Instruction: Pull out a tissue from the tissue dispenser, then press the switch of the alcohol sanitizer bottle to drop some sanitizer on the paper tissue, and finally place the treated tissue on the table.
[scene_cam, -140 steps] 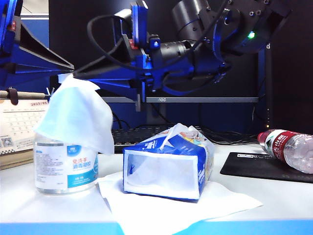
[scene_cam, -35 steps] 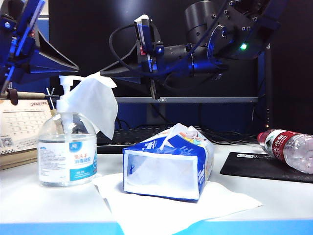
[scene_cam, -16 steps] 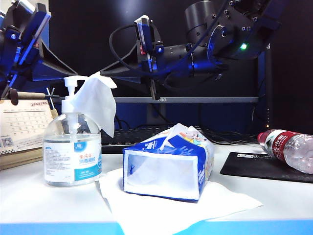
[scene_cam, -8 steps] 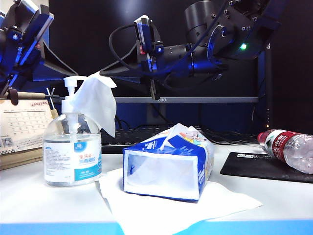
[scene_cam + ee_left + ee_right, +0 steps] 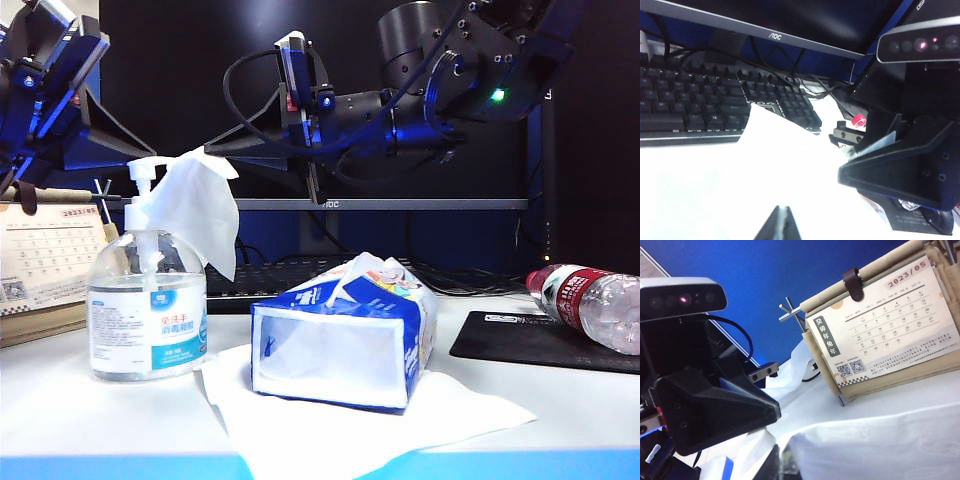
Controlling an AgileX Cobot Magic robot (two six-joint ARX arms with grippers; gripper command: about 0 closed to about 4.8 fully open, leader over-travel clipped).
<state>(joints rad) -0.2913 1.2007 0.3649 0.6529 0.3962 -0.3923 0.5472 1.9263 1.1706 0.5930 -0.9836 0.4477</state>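
White counter (image 5: 90,410) with blue front edge, dark monitor behind. Tissue dispenser (image 5: 340,340) mid-counter on larger white sheet. Alcohol sanitizer bottle (image 5: 148,315) left of it; switch (image 5: 143,172) on top. Tissue (image 5: 190,215) hangs beside pump nozzle, pinched by right jaws (image 5: 212,152) reaching across from right. Left jaws (image 5: 781,220) pressed together, empty, up-left above bottle. Left arm nearer switch; press looks next.

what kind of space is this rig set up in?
Looks like an office desk pressed into service as a test bench: an AOC monitor and a black keyboard sit behind the work area, and a 2023 desk calendar stands beside the sanitizer bottle.
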